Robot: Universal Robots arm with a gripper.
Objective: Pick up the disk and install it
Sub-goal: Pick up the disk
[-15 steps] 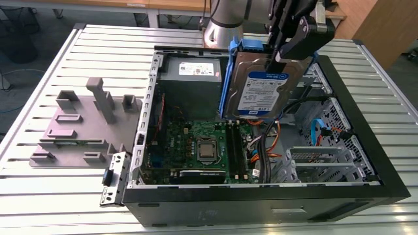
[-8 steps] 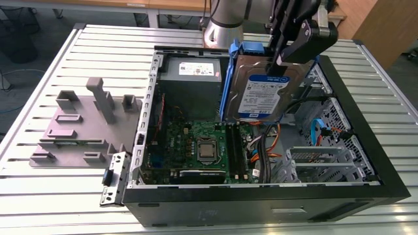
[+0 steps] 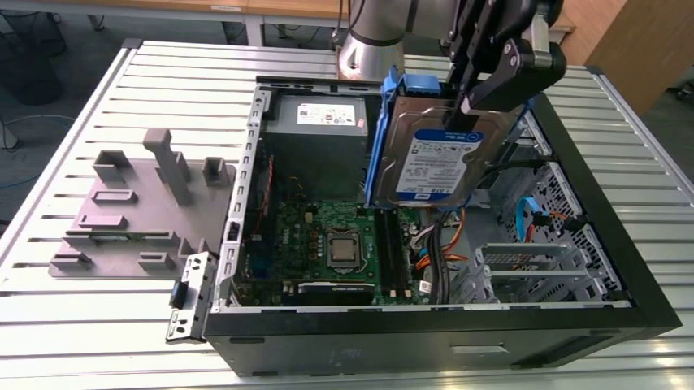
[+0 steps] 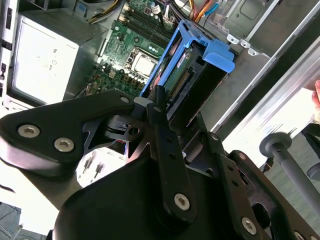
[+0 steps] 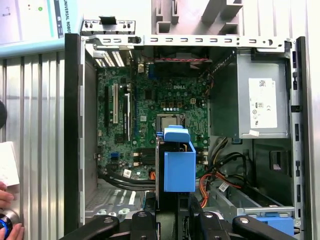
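Note:
The disk [image 3: 440, 158] is a silver hard drive with a white-and-blue label, set in a blue plastic carrier. It hangs on edge above the open computer case [image 3: 607, 211], over the right side of the motherboard in the exterior view. My gripper [image 3: 469, 110] is shut on the disk's upper part, one black finger on each face. In the second wrist view the fingers [image 4: 159, 107] clamp the disk [image 4: 197, 57] from both sides. In the first wrist view the disk's blue carrier [image 5: 179, 167] stands end-on just beyond my gripper [image 5: 175, 219].
Inside the case lie the green motherboard [image 3: 325, 236], a grey power-supply box [image 3: 325, 122] at the back and a metal drive bay [image 3: 542, 256] with cables. A grey fixture [image 3: 141, 203] stands on the slatted table. A person's hand [image 5: 7, 200] rests beside the case.

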